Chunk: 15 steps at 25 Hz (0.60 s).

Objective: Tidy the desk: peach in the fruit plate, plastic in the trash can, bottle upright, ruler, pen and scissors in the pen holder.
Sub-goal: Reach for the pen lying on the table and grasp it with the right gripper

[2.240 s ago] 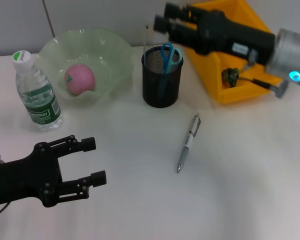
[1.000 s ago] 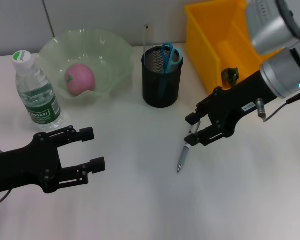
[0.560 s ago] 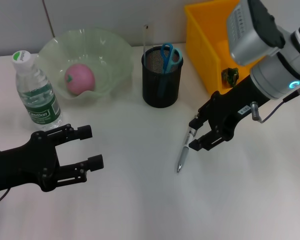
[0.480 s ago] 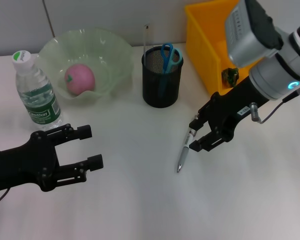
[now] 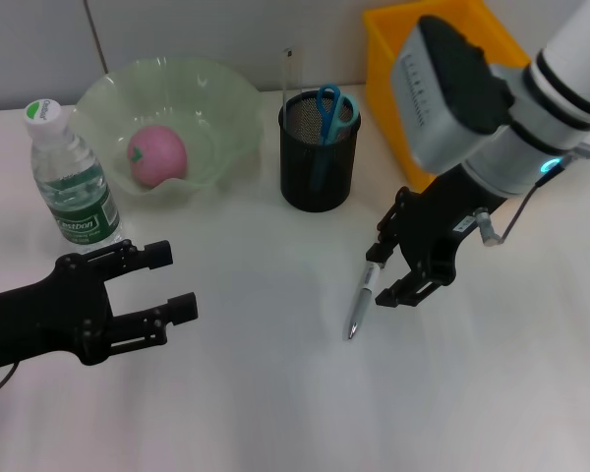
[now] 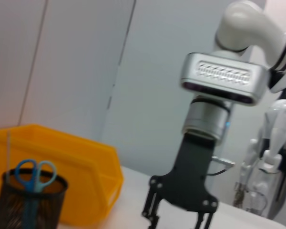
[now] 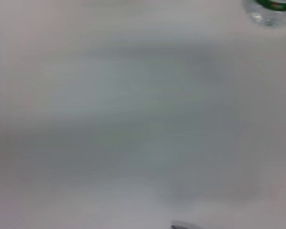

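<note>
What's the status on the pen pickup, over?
Right end effector open, above the pen, which lies flat on the desk. Left end effector open, idle at front left. Pen holder holds scissors; nothing in the way.

Black end effectors point(image 5: 382, 272); R arm silver/white, cyan LED.

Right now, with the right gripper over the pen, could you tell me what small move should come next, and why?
Probably lower the right gripper to the pen: its open fingers are still above the pen's upper end, and the pen lies flat on the desk, not yet in the pen holder.
</note>
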Tool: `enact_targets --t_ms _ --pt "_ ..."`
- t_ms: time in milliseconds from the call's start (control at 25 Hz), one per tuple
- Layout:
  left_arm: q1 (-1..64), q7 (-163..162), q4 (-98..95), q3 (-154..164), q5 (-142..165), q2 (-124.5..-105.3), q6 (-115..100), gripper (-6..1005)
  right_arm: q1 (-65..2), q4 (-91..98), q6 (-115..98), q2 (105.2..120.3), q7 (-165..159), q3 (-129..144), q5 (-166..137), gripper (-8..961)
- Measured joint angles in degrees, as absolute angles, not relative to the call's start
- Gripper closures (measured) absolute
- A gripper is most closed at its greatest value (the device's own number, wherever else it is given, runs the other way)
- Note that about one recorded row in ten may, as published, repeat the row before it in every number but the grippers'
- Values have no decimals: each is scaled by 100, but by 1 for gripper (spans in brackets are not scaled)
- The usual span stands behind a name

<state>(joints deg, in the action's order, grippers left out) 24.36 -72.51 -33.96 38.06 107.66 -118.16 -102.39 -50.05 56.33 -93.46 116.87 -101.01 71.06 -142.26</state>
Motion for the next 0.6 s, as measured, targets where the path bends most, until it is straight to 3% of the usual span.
enact_targets --t_ms 240,600 --pt "2438 -7269 -3410 3803 10763 -11808 -10118 202 -5327 5689 -9218 11897 -10001 7404 -14961 431" --pt "2429 -7224 -3550 3762 10749 -11827 -9662 202 -5424 5897 -8988 11906 -9219 7966 -15362 438"
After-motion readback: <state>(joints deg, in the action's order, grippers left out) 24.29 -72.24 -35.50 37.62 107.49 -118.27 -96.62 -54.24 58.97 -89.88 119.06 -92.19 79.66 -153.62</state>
